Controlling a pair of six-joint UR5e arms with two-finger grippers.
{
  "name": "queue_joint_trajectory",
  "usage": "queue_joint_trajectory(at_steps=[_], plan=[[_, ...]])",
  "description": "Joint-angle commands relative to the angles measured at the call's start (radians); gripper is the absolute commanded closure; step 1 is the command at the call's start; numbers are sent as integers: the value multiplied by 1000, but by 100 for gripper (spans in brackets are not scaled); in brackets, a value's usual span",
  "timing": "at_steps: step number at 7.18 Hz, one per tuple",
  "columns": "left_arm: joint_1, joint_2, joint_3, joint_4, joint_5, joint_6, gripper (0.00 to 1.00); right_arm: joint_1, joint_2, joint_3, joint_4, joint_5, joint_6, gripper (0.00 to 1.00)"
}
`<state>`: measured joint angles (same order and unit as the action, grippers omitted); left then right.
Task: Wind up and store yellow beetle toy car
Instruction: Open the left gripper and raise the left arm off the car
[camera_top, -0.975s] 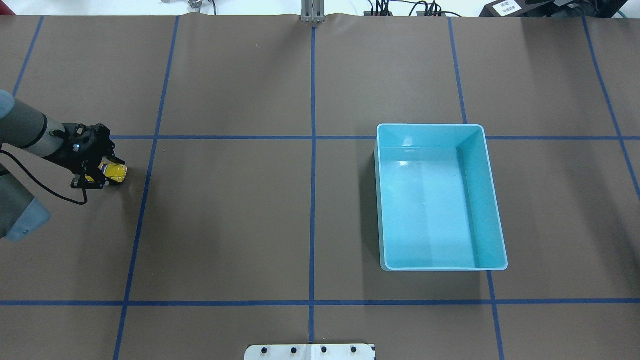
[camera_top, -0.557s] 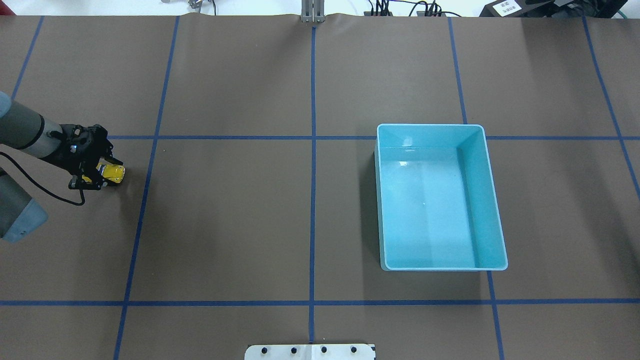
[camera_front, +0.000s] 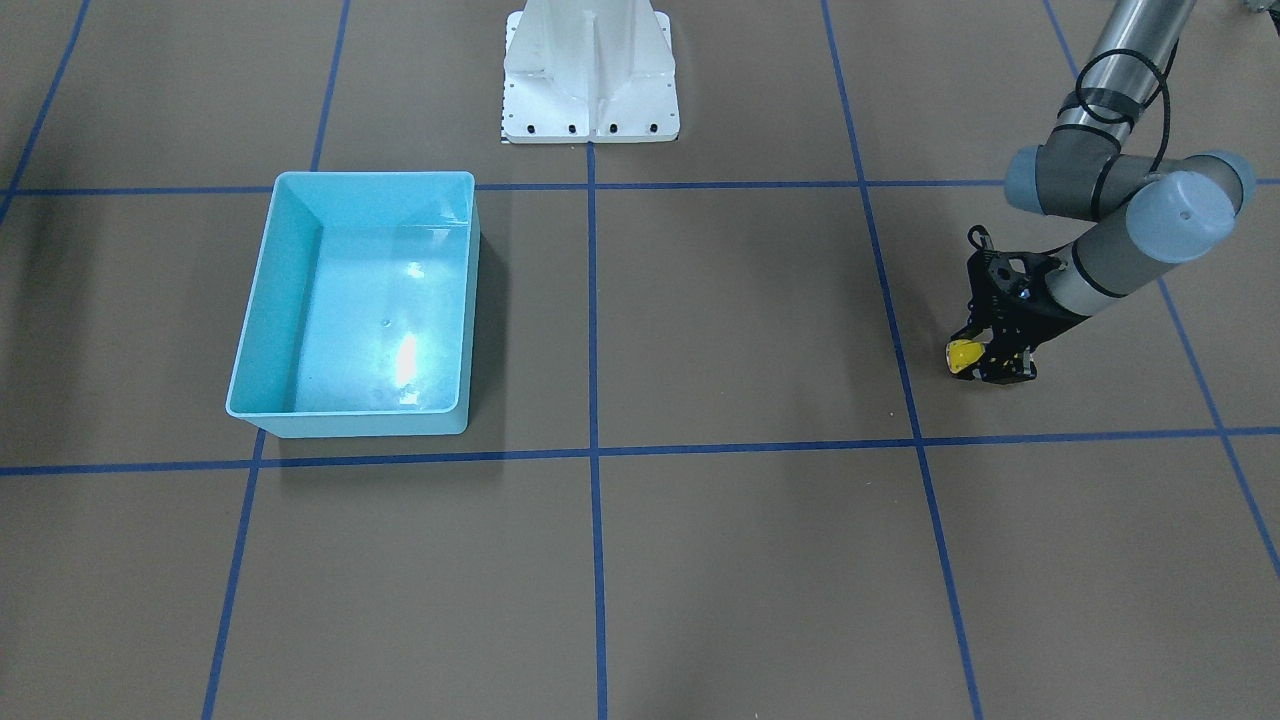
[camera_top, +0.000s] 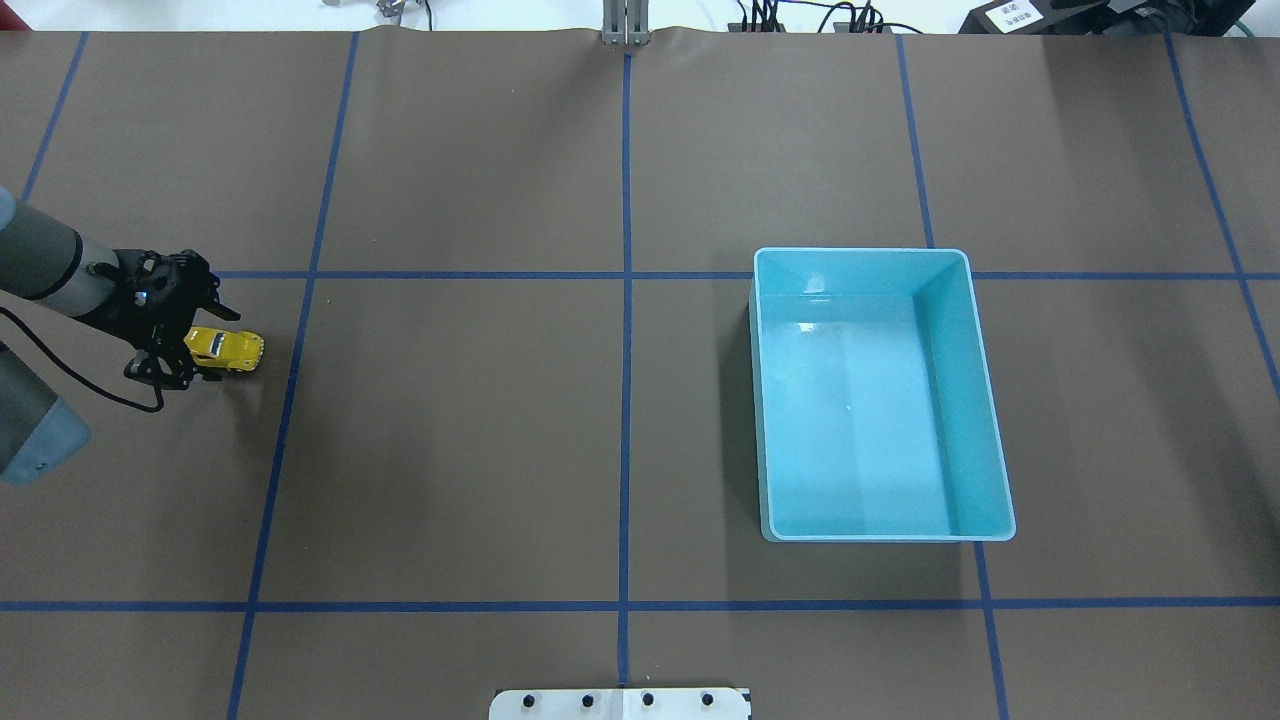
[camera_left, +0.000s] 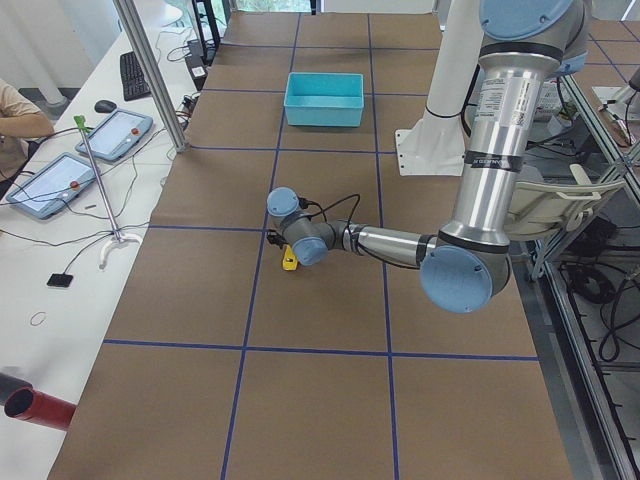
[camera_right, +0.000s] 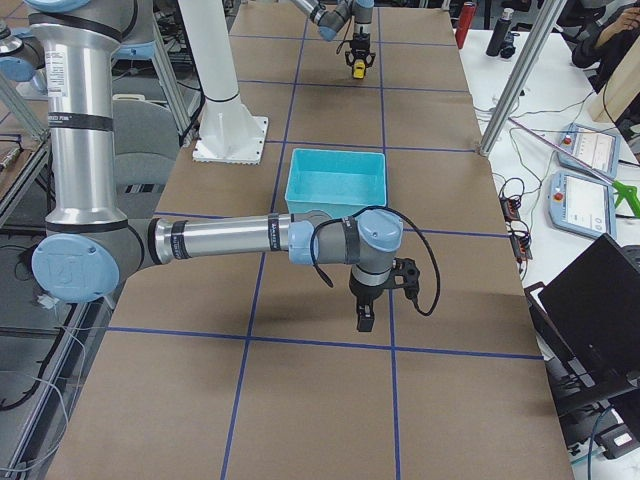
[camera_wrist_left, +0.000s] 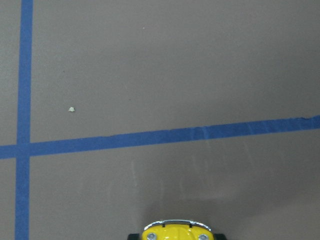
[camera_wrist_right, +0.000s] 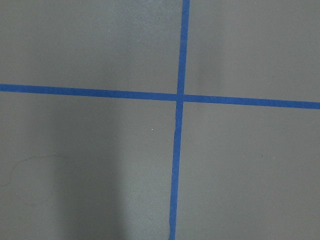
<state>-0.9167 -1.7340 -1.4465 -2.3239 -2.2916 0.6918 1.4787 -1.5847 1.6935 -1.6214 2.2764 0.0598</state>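
Observation:
The yellow beetle toy car (camera_top: 228, 350) stands on the brown table at the far left, nose toward the middle. It also shows in the front view (camera_front: 962, 355) and at the bottom edge of the left wrist view (camera_wrist_left: 175, 232). My left gripper (camera_top: 200, 347) is low behind it, jaws apart, with only the car's rear between the fingertips. The light blue bin (camera_top: 860, 253) stands empty right of centre, far from the car. My right gripper (camera_right: 365, 320) shows only in the exterior right view, low over the table near the bin; it is open.
Blue tape lines cross the brown table. The white robot base (camera_front: 590, 70) stands at the near middle edge. Tablets and cables (camera_left: 95, 150) lie on the white side table beyond the far edge. The right wrist view shows only table and tape.
My left gripper has barely moved and its jaws have spread. The car, held before, now sticks out farther to the right of the fingers.

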Motion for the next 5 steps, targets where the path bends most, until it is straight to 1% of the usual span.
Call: queue_joint_trajectory(at_steps=[1, 4, 5], plan=[[-4, 1, 0, 0, 0, 0, 0, 0, 0, 0, 0, 0, 0, 0], [-19, 1, 0, 3, 0, -2, 0, -2, 0, 0, 0, 0, 0, 0], [-43, 1, 1, 18, -24, -8, 0, -3, 0, 1, 0, 0, 0, 0]])
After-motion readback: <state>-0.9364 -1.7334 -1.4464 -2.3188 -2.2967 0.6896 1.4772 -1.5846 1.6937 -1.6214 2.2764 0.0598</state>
